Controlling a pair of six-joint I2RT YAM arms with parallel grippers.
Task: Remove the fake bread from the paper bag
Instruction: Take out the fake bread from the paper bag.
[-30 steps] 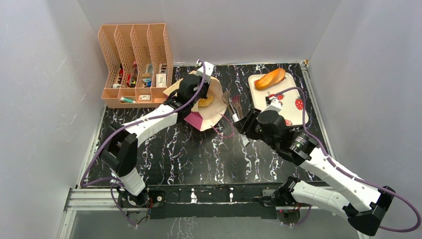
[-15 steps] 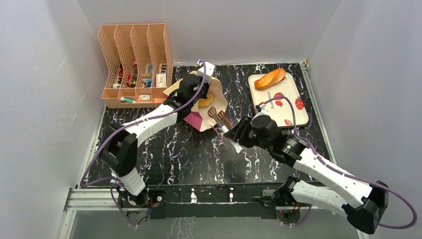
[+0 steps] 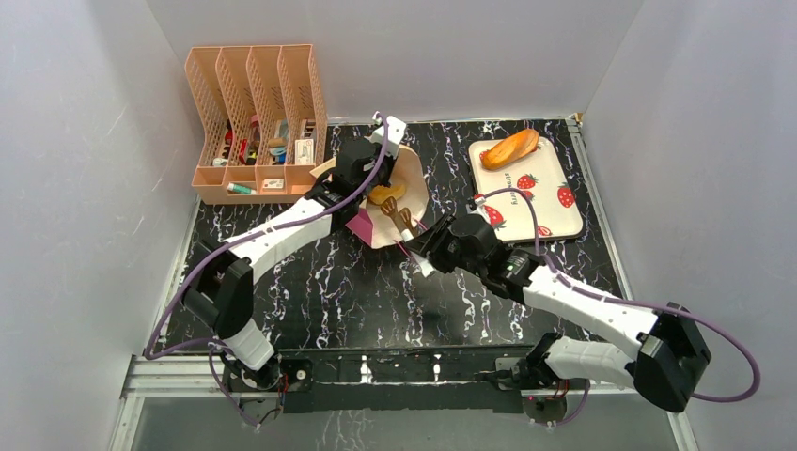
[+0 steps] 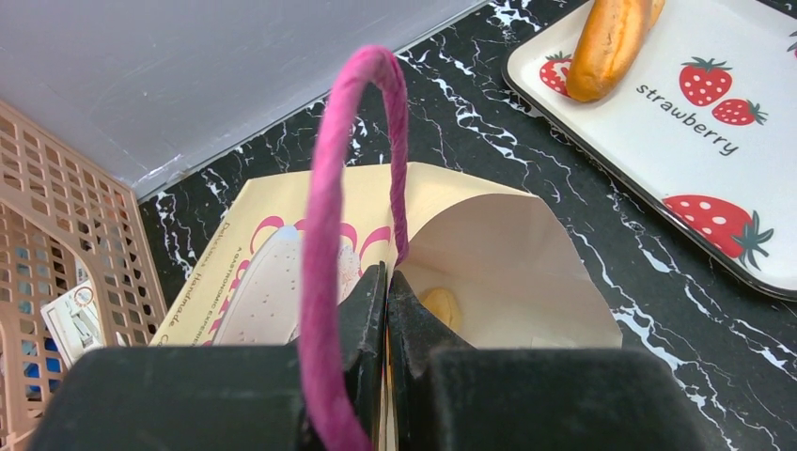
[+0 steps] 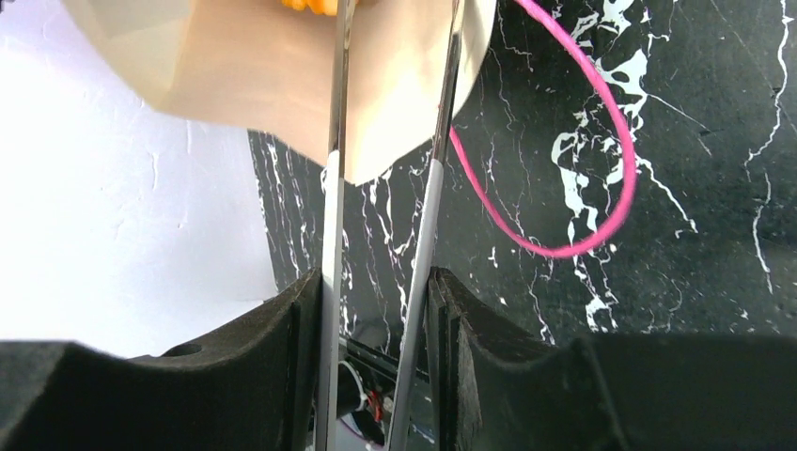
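Note:
The paper bag [image 3: 414, 178] lies tilted on the black marble table, its mouth facing the front right. My left gripper [image 3: 365, 188] is shut on the bag's rim [image 4: 386, 277], beside a pink string handle [image 4: 329, 235]. A piece of fake bread [image 4: 442, 305] shows deep inside the bag [image 4: 507, 254]. My right gripper [image 3: 434, 246] is shut on metal tongs [image 5: 428, 216]. The tongs' dark tips [image 3: 395, 214] reach into the bag's mouth close to the bread [image 3: 381, 194]. The second pink handle [image 5: 583, 188] lies loose on the table.
A white strawberry tray [image 3: 550, 202] at the back right carries a baguette-shaped loaf [image 3: 510, 147]. A peach file rack [image 3: 254, 122] with small items stands at the back left, close to the bag. Grey walls enclose the table.
My right arm moved a little left and down and carried the tongs' tips from the bag's edge into its mouth. The left gripper kept its hold on the bag's rim.

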